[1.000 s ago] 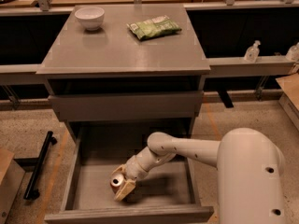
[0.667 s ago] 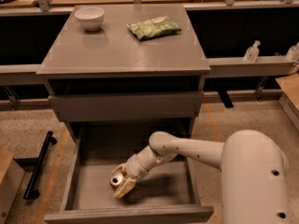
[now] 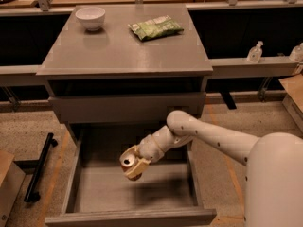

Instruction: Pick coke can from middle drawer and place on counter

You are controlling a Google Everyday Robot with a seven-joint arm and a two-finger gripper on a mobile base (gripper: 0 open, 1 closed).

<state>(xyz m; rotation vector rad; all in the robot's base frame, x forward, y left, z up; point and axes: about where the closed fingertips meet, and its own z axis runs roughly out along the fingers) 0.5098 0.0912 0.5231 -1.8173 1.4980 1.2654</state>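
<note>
The coke can (image 3: 127, 161) shows its silver top and dark mouth hole; my gripper's fingers cover most of its body. My gripper (image 3: 133, 166) is shut on the can and holds it in the air above the floor of the open middle drawer (image 3: 142, 190), near the drawer's middle. The arm reaches in from the lower right. The grey counter (image 3: 118, 48) lies above and behind, over a closed drawer front (image 3: 127, 107).
A white bowl (image 3: 90, 17) and a green snack bag (image 3: 155, 27) sit at the back of the counter. A black bar (image 3: 40, 167) lies on the floor at the left. Clear bottles (image 3: 254, 52) stand on a ledge to the right.
My gripper has lifted the can up off the drawer floor and a little toward the back. The drawer and the things on the counter have not moved.
</note>
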